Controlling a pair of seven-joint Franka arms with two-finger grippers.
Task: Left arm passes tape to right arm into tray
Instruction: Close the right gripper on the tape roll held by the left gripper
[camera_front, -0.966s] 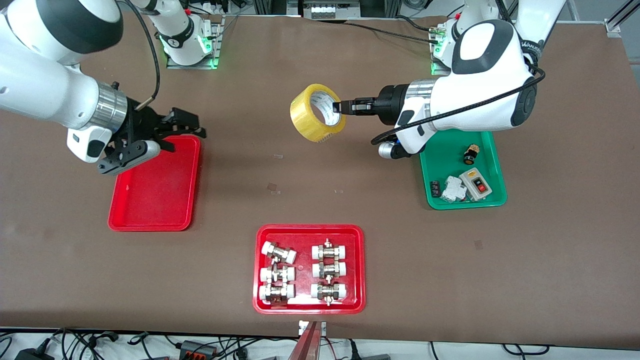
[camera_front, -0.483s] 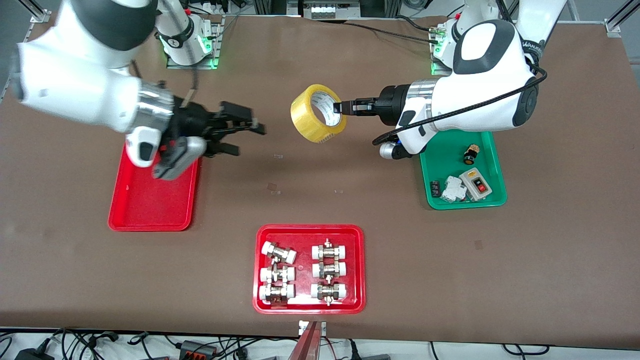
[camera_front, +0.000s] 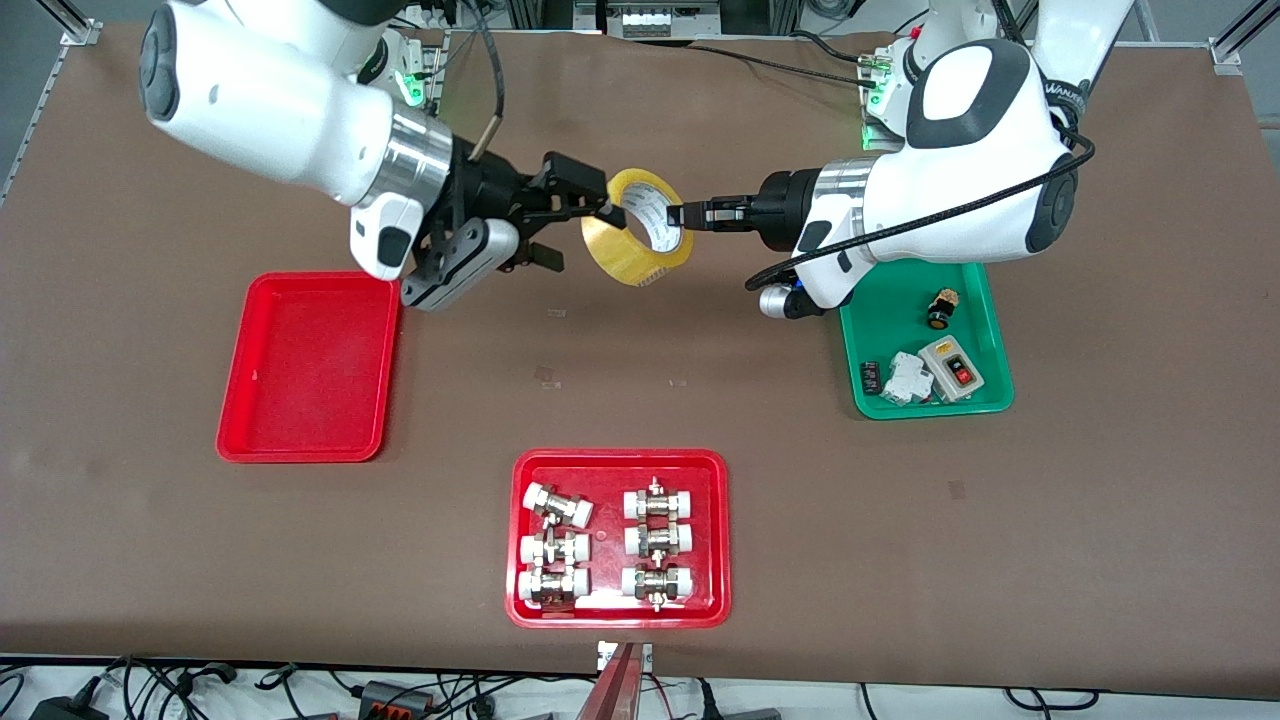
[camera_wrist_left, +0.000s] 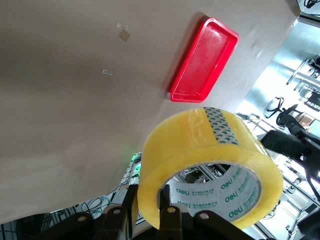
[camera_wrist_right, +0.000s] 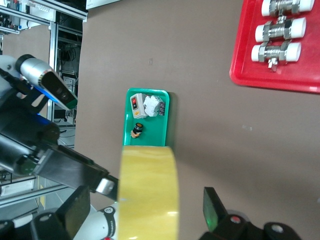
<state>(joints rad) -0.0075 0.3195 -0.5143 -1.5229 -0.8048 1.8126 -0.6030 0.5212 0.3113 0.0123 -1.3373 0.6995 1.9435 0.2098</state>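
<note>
Nearest the front camera sits the fittings tray (camera_front: 618, 538), holding six white-capped metal fittings (camera_front: 556, 508); the right wrist view shows only one corner of it. Farther back, the tray (camera_front: 310, 367) lies toward the right arm's end of the table, and the green tray (camera_front: 925, 340) with a switch box (camera_front: 951, 366) lies toward the left arm's end. The left wrist view shows the tray but not the green tray; the right wrist view shows the reverse.

The tape (camera_front: 635, 238) hangs in the air over the bare table middle, between both arms. The left gripper (camera_front: 680, 214) is clamped on the roll's wall, one finger inside the white core. The right gripper (camera_front: 585, 226) has its fingers spread wide, one on each side of the roll's other edge; the right wrist view shows the yellow band between them with gaps either side
</note>
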